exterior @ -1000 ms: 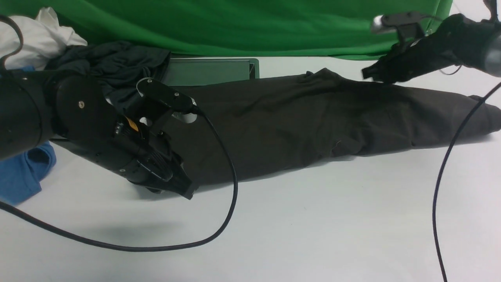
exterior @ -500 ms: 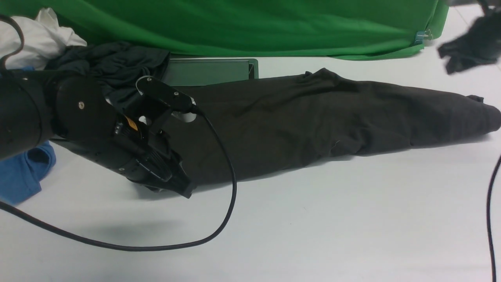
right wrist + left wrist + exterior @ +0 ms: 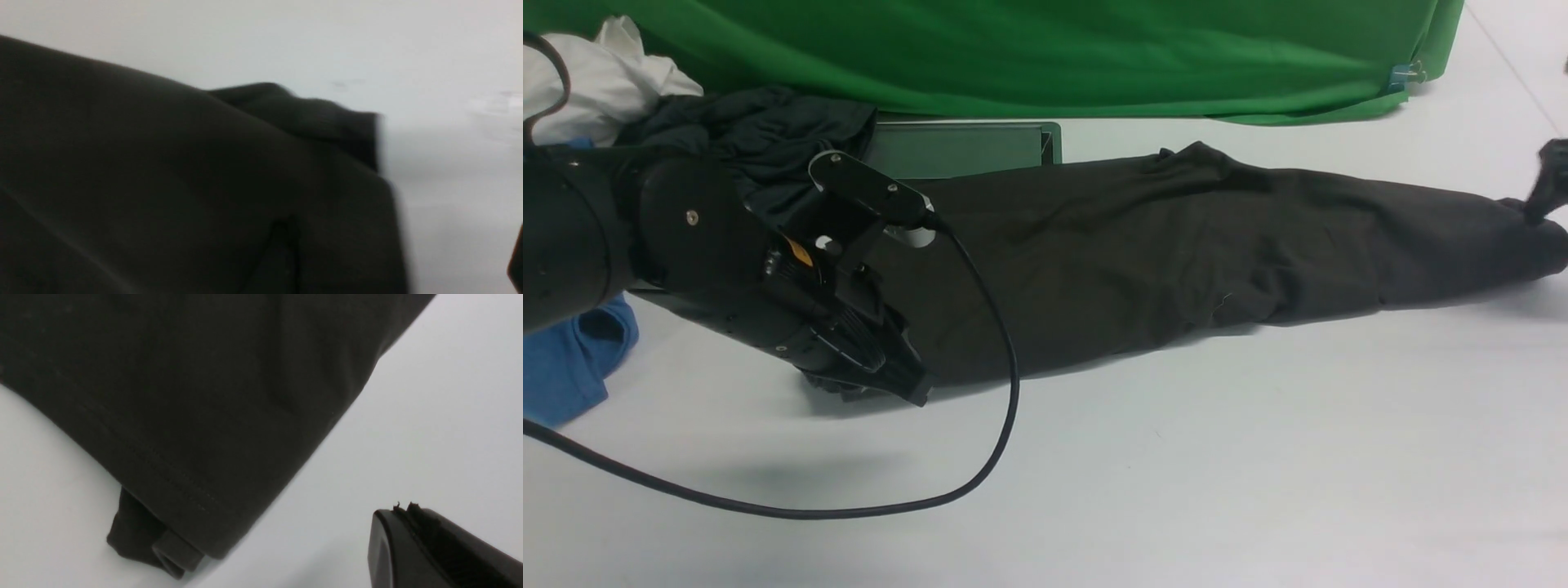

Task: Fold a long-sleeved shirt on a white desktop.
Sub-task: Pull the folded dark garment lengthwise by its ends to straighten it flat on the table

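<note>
The long-sleeved shirt (image 3: 1176, 245) lies as a long dark brownish-black band across the white desktop (image 3: 1176, 474). My left gripper (image 3: 890, 384) hovers low at its near left corner. In the left wrist view one finger (image 3: 429, 547) hangs over bare desktop, apart from the stitched hem (image 3: 184, 490), with nothing held. My right gripper (image 3: 1552, 180) shows blurred at the frame's right edge, above the shirt's right end. In the right wrist view only a sliver of a finger (image 3: 517, 261) shows beside the shirt (image 3: 163, 183).
A green cloth backdrop (image 3: 1013, 49) hangs behind. A slate-grey garment (image 3: 760, 131), a white cloth (image 3: 605, 73) and a blue shirt (image 3: 572, 359) sit at the left. A flat dark green panel (image 3: 964, 147) lies behind the shirt. A black cable (image 3: 1005, 392) loops over the desktop.
My right arm left the shirt's far edge near the middle, swung right and came down at the shirt's right end. The left arm shifted only slightly.
</note>
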`<state>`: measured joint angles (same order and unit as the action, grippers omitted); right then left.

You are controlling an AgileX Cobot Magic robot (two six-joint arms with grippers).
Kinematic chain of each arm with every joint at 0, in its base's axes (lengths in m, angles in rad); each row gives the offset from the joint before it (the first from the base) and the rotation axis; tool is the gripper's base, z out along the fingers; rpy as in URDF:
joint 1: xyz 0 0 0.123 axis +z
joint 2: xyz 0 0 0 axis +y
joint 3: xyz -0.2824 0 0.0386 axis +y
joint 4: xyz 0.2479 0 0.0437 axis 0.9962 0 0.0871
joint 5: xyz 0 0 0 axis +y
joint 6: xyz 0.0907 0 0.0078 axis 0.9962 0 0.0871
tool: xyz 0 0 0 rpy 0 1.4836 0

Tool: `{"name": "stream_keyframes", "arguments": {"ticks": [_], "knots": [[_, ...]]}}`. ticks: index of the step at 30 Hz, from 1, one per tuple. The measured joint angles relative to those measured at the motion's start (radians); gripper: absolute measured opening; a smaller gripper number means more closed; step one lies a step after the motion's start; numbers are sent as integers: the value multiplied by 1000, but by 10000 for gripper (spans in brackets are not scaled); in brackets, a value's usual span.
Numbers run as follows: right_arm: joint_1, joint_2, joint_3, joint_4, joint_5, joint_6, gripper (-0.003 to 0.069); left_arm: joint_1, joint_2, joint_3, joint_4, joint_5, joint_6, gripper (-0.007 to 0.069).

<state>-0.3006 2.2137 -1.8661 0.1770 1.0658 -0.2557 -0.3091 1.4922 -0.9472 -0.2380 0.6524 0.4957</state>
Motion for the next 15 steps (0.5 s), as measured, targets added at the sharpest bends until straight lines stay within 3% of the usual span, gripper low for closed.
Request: {"name": "stream_keyframes", "arguments": {"ticks": [10, 13, 15], "knots": [[3, 72, 0, 5, -189, -38, 682, 0, 0, 0, -3, -9, 4, 17], [3, 90, 0, 15, -197, -51, 651, 0, 0, 0, -3, -9, 4, 17], [3, 99, 0, 43, -197, -71, 587, 0, 0, 0, -3, -9, 4, 17]]}}
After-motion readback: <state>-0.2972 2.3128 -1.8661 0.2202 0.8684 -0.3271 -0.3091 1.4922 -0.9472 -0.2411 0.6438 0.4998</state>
